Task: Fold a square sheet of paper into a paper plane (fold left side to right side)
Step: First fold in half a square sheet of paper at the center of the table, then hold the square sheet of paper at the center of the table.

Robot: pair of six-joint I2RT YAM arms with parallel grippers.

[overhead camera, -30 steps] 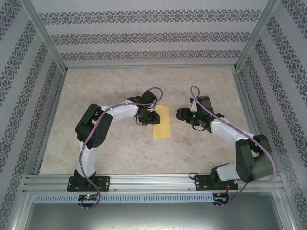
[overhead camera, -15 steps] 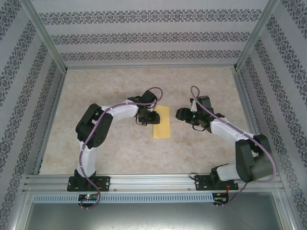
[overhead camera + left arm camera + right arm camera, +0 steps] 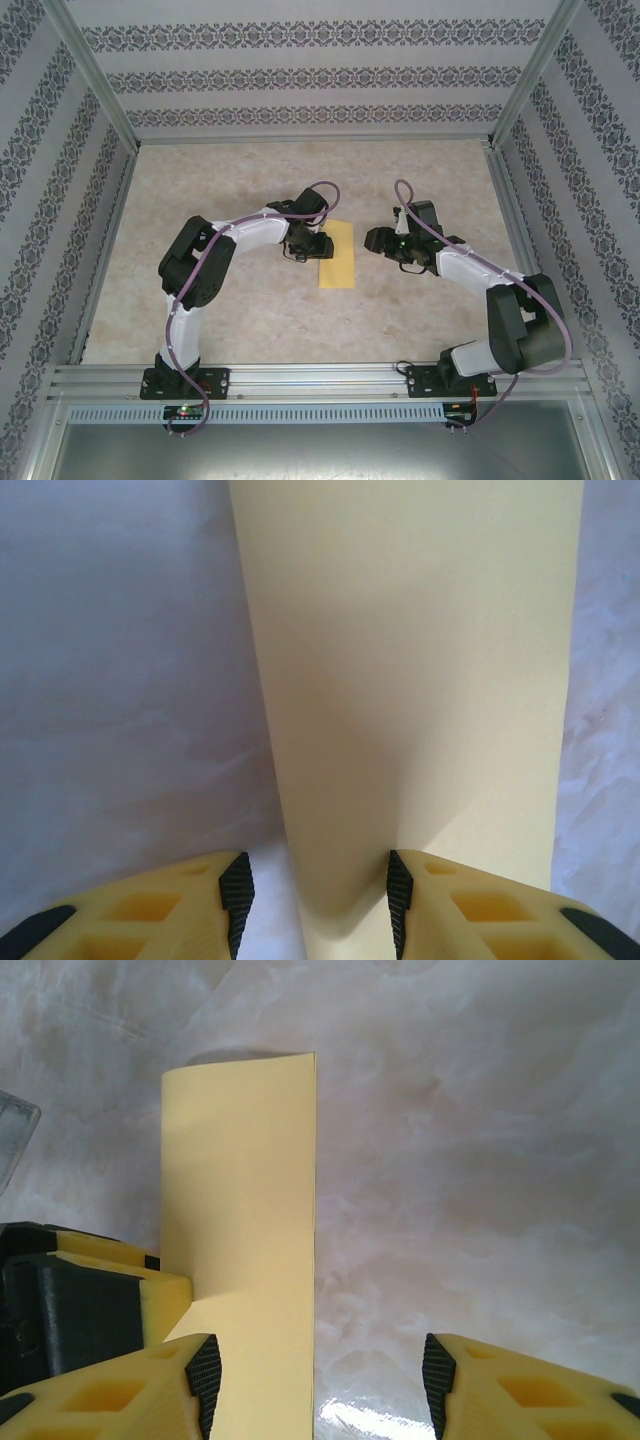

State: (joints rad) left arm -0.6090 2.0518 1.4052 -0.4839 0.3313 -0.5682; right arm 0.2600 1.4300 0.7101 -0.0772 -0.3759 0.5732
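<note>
Showing the square sheet of paper [image 3: 337,254] folded to a narrow yellow strip, lying between the spread fingers of left gripper [image 3: 318,888] and right gripper [image 3: 320,1372], pinched by neither.

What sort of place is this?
Most likely a robot test booth in a lab: a left arm and right arm bolted to an aluminium rail, patterned backdrop walls in a metal frame, and a marble-look tabletop with folded yellow paper.
</note>
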